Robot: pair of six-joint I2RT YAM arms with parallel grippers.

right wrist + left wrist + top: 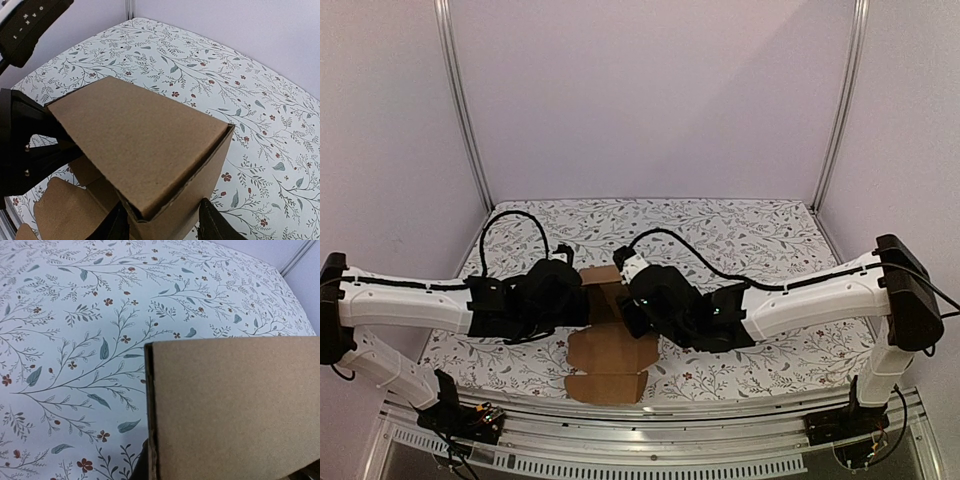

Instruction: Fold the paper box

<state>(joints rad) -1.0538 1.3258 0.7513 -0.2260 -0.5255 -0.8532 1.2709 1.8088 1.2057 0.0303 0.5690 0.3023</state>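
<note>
Now we see box (610,352) mid-desk (750,235), near flaps flat, far part raised between both arms. Right tool (630,308) closing around raised part, not yet gripping it. Left tool (582,300) at raised part's left side; we cannot tell whether spread or pressed together.
</note>
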